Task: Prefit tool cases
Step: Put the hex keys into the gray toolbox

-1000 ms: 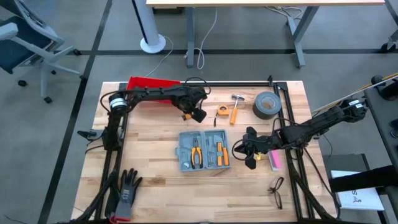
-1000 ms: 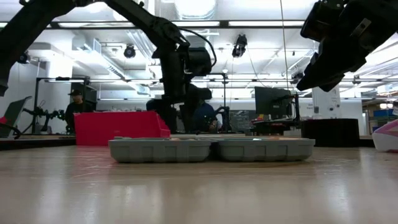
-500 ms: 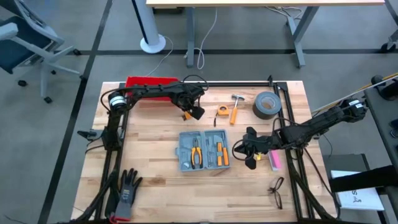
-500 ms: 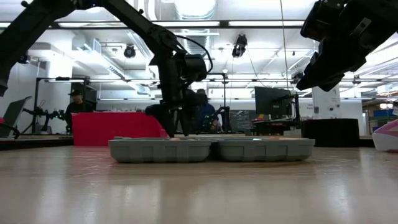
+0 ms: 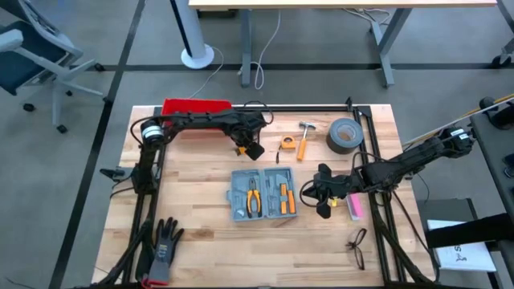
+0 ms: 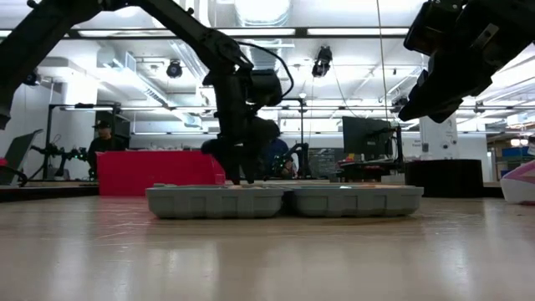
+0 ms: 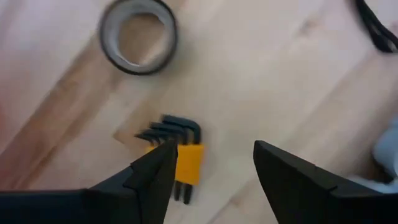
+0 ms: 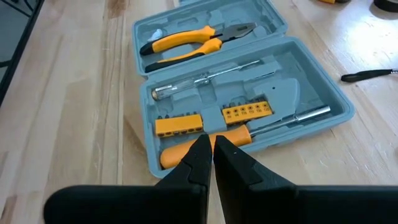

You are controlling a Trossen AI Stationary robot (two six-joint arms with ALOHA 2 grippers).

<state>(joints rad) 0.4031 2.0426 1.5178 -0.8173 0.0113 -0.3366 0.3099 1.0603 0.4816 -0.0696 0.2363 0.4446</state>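
The grey-blue tool case (image 5: pixel 262 193) lies open and flat on the table, both halves down. It holds orange-handled pliers (image 8: pixel 189 38), screwdrivers and bit strips. My left gripper (image 7: pixel 212 149) hangs open behind the case's far edge (image 5: pixel 247 149), pointing down. A small hex-key set in a yellow holder (image 7: pixel 183 160) lies on the wood beneath its fingers. My right gripper (image 8: pixel 213 149) is shut and hovers off the case's right side (image 5: pixel 323 195), aimed at the case with nothing in it. My left gripper stands over the hex-key set with one fingertip (image 7: pixel 160 163) across the yellow holder's edge in the wrist view. I cannot tell whether they touch.
A red bin (image 5: pixel 195 106) sits at the far left edge. A hammer (image 5: pixel 303 138), tape measure (image 5: pixel 287 144) and duct-tape roll (image 5: pixel 344 135) lie at the far right. A pink object (image 5: pixel 354 206), glasses (image 5: pixel 357 247) and a black glove (image 5: pixel 165 245) lie nearer.
My left gripper has rolled about its own pointing line while staying over the same spot behind the case. The case and my right gripper have kept still.
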